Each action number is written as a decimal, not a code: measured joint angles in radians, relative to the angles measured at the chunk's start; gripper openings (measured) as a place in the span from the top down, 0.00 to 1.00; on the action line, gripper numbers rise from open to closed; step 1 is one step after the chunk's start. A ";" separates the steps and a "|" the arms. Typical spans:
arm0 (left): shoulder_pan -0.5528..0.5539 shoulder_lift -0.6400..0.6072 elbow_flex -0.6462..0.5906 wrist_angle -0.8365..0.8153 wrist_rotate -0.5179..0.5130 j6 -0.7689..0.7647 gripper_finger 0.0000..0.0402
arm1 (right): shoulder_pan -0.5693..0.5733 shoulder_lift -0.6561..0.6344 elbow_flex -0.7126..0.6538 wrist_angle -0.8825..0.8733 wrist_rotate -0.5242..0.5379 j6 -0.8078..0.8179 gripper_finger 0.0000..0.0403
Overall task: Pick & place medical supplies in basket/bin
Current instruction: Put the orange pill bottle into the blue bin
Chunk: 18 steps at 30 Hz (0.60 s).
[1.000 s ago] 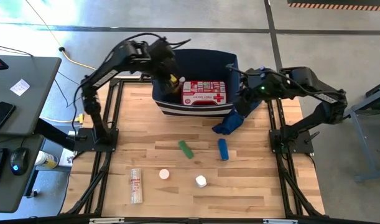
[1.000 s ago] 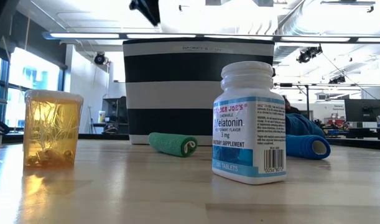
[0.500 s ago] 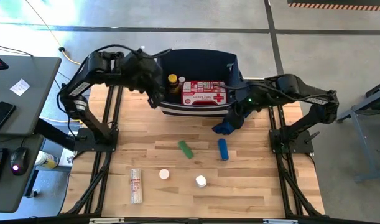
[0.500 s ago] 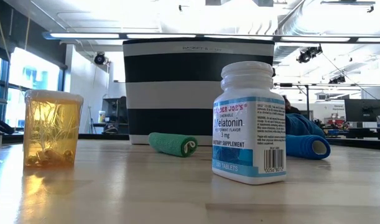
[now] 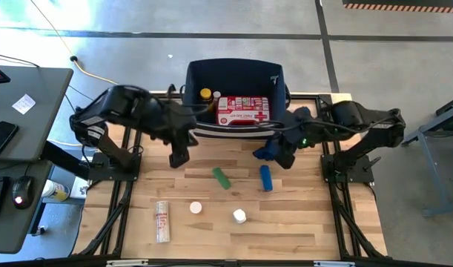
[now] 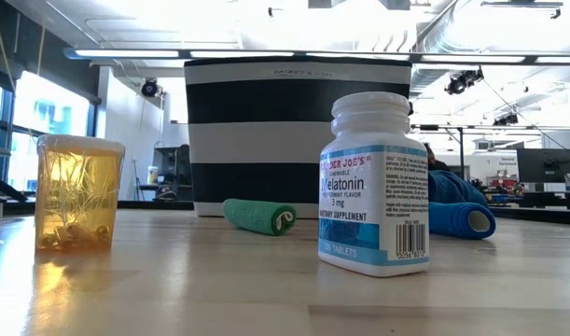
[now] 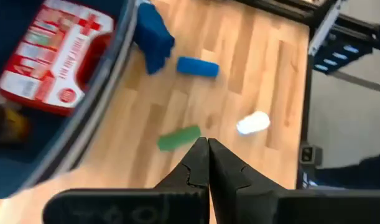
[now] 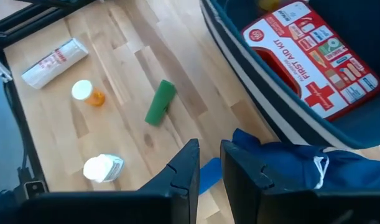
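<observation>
The navy bin (image 5: pixel 233 74) stands at the table's far middle. The red-and-white first aid pouch (image 5: pixel 243 110) and an amber bottle (image 5: pixel 205 96) lie inside it. A green roll (image 5: pixel 222 178), a blue roll (image 5: pixel 265 178), a white tube (image 5: pixel 162 220), a white-capped amber bottle (image 5: pixel 196 208) and a white bottle (image 5: pixel 239 216) lie on the wood. My left gripper (image 7: pixel 208 146) is shut and empty, raised in front of the bin's left corner (image 5: pixel 178 158). My right gripper (image 8: pixel 208 163) hovers beside the royal-blue bundle (image 8: pixel 301 168), a narrow gap between its fingers and nothing in it.
The royal-blue fabric bundle (image 5: pixel 268 151) lies against the bin's near right corner. Black frame rails (image 5: pixel 130 178) run along the table's left and right sides. Bare wood shows along the near edge and at the near right.
My left gripper has swung from above the bin out over its near left corner, toward the table's near edge. The amber bottle stays in the bin. My right gripper has moved from the bin's right wall toward the near edge, coming over the blue bundle.
</observation>
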 joint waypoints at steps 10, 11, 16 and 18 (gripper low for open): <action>-0.158 0.069 0.002 0.001 -0.021 -0.269 0.74 | 0.150 0.000 0.000 0.001 0.044 0.070 0.86; -0.173 0.075 0.002 0.002 -0.021 -0.291 0.72 | 0.170 0.000 0.000 0.001 0.044 0.075 0.86; -0.265 0.136 -0.014 0.003 -0.022 -0.300 0.66 | 0.245 0.000 0.000 0.001 0.091 0.077 0.86; -0.284 0.169 -0.039 -0.002 -0.020 -0.292 0.63 | 0.261 0.000 0.000 0.001 0.096 0.084 0.86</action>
